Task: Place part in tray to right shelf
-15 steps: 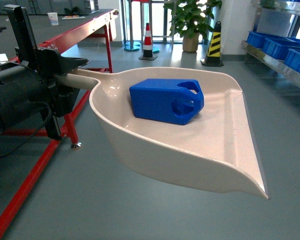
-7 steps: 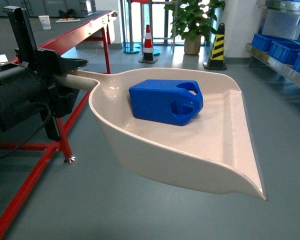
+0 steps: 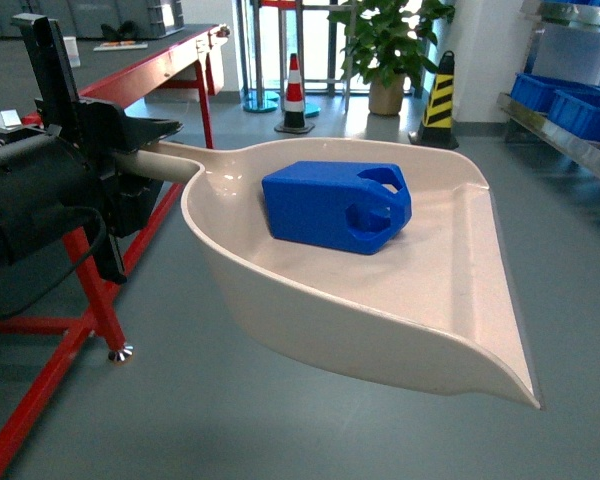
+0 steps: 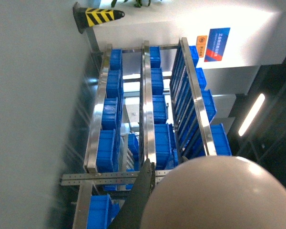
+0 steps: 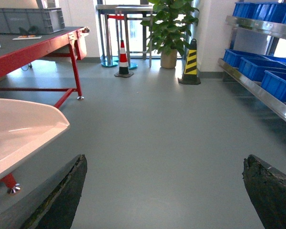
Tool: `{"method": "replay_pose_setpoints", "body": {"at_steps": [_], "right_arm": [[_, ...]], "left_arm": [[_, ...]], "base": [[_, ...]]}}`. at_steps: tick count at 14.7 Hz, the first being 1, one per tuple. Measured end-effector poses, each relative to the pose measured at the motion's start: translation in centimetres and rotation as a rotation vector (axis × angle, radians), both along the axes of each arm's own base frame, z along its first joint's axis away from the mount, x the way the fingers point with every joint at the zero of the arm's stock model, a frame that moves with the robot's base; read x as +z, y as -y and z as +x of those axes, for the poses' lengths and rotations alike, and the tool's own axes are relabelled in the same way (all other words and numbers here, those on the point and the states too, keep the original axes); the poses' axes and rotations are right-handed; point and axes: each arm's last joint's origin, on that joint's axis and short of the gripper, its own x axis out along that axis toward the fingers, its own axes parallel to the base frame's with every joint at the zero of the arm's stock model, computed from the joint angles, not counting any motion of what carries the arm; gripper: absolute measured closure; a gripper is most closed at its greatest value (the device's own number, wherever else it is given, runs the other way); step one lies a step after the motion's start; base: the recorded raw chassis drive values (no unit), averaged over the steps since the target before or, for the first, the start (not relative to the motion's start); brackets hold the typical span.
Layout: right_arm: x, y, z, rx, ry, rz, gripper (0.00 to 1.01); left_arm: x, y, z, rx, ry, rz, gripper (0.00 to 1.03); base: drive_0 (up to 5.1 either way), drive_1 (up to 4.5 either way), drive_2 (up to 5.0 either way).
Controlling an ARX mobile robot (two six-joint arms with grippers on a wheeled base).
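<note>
At the far left of the head view the left hand (image 3: 130, 150) is clenched on the handle of the tray (image 3: 450, 300), holding it in the air above the grey floor (image 3: 280, 420). Behind the arm stands a red-framed bench (image 3: 140, 75). The tray spreads rightward with its wide lip toward the lower right, and the part (image 3: 335, 205) lies inside it on its side, near the back wall, its holed end pointing right. Further back are a striped cone (image 3: 294, 95), a potted plant (image 3: 385, 45) and a yellow-and-black post (image 3: 439, 100). The right shelf (image 3: 570, 140) runs along the right edge, well apart from the tray, carrying blue crates (image 3: 565, 105). In the right wrist view the right hand (image 5: 164, 191) has its fingers (image 5: 62, 195) spread wide, released and holding nothing.
</note>
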Motion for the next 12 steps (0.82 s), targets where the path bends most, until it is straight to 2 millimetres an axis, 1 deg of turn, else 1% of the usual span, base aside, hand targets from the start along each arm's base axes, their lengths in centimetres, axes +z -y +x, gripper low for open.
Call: {"method": "replay_pose_setpoints", "body": {"at_steps": [12], "right_arm": [[-0.03,0.00,0.00,0.000,-0.003,0.000,0.03]], "left_arm": [[0.04,-0.11,0.02,0.010,0.004,-0.001,0.90]], "base": [[0.0,4.37,-4.3]]}}
